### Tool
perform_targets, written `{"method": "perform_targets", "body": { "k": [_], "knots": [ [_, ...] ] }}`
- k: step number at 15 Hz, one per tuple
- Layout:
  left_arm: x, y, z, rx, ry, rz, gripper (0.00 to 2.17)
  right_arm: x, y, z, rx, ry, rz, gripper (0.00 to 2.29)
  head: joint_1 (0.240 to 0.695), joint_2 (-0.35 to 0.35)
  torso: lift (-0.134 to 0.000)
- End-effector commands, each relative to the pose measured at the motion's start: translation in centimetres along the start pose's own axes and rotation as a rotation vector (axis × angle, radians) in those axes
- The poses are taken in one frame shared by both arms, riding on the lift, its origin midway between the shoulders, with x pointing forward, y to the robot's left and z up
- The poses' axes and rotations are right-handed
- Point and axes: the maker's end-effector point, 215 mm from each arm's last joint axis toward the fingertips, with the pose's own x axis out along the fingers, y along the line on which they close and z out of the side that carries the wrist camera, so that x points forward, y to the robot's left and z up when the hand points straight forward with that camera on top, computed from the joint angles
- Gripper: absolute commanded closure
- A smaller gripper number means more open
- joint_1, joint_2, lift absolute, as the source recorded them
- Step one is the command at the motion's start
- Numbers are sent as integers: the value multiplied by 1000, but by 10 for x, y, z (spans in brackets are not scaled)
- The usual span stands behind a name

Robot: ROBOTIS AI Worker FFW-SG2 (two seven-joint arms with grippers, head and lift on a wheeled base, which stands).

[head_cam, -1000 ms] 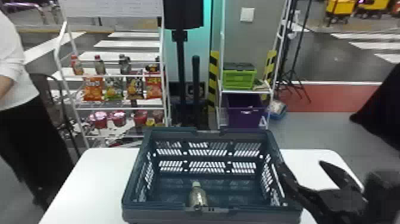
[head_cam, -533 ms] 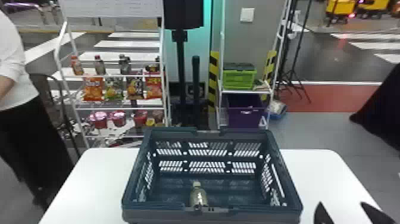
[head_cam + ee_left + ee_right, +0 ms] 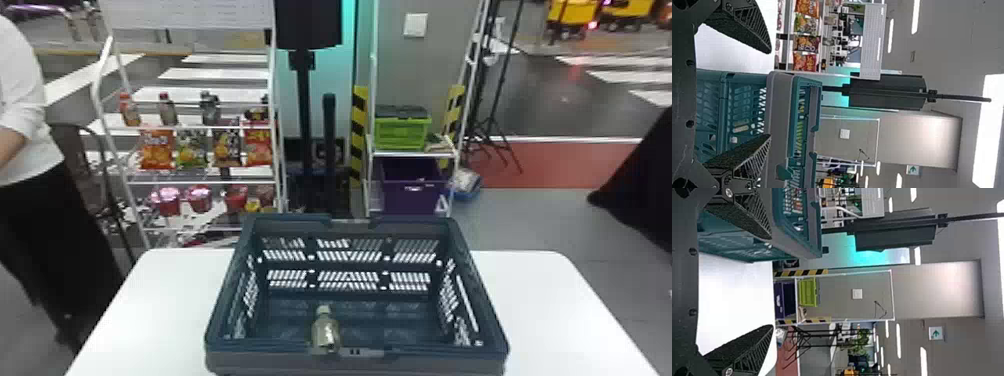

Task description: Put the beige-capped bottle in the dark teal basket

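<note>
Beige-capped bottle (image 3: 325,331) inside the basket (image 3: 287,226) in the head view

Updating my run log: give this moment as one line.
bottle in basket | basket on table | left tool open, empty | right tool open, empty

Dark teal basket (image 3: 355,364); white table (image 3: 540,300); black-and-yellow striped post (image 3: 358,135).

Bottle (image 3: 325,331) inside basket (image 3: 355,362), basket on table (image 3: 545,310)
</note>
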Motion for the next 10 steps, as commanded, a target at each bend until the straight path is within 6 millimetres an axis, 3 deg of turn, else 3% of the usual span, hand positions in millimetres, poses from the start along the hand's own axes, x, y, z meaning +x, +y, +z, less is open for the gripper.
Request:
{"method": "perform_targets", "body": {
  "k": [1,4,6,10],
  "knots": [
    [-2,4,-5,5,12,13,117,-20,-38,-25,-4,52,-82,87,499,0,0],
    [-14,18,-30,22,58,67,113,-66,-95,-75,-33,148,-185,87,499,0,0],
    [-26,30,-44,49,82,125,120,-88,-120,-115,-27,215,-201,36,499,0,0],
    [-36,46,-55,47,82,192,103,-102,-128,-176,-9,294,-198,16,499,0,0]
  ]
}}
